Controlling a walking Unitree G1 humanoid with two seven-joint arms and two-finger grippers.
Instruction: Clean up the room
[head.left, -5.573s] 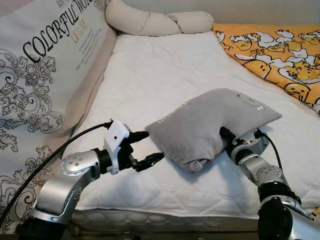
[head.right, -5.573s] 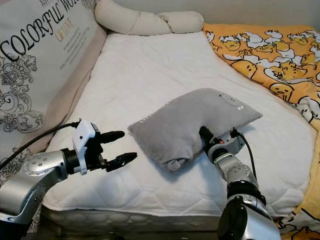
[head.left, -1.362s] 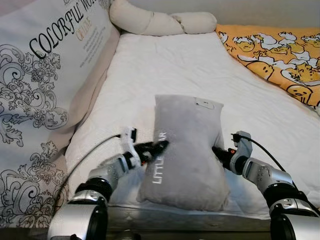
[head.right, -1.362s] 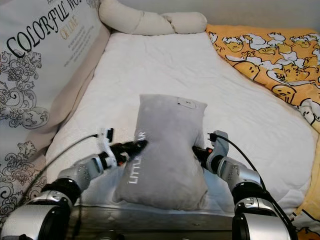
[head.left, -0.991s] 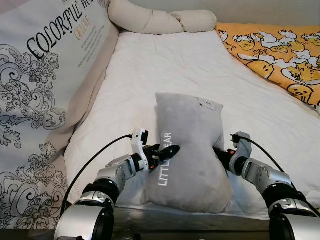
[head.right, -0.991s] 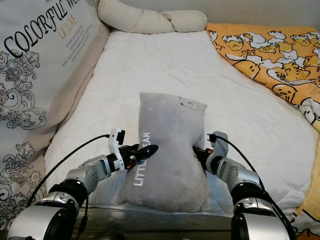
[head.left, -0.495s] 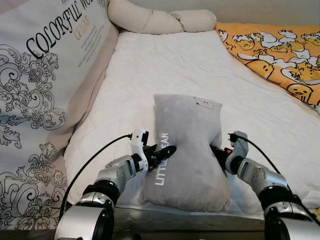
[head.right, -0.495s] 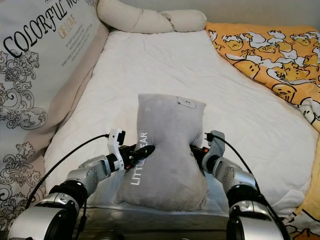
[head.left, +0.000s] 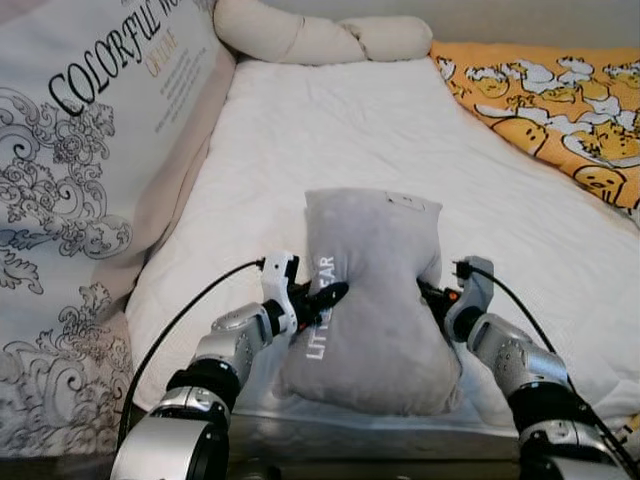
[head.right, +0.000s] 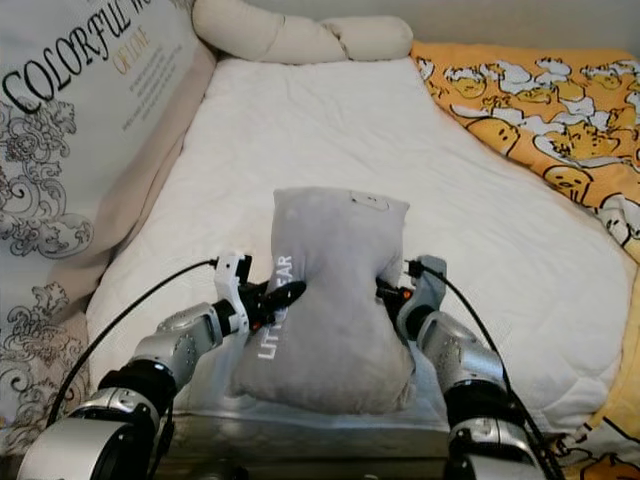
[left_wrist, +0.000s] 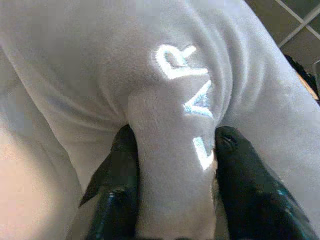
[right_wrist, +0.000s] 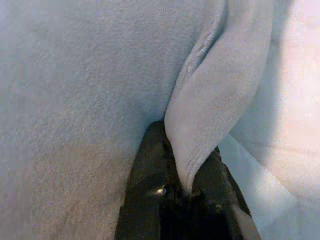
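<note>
I hold the grey pillow (head.left: 370, 300) with both arms at the near edge of the bed (head.left: 330, 130). It lies nearly flat over the white mattress, with its top end toward the far side, and white letters run along its left edge. My left gripper (head.left: 332, 296) is on the left side of the pillow, at about the middle of its length. In the left wrist view its two black fingers (left_wrist: 120, 185) are pinching a fold of the grey fabric just beside the letters. My right gripper (right_wrist: 185, 190) is on the right side of the pillow, and in the right wrist view it is pressed together on a narrow ridge of the same fabric.

At the far end of the bed lies a long cream bolster (head.left: 320, 38). On the far right lies an orange blanket (head.left: 540, 90) with yellow cartoon figures. On the left stands a big cushion (head.left: 90, 150) printed with black ornaments and the word "COLORFUL".
</note>
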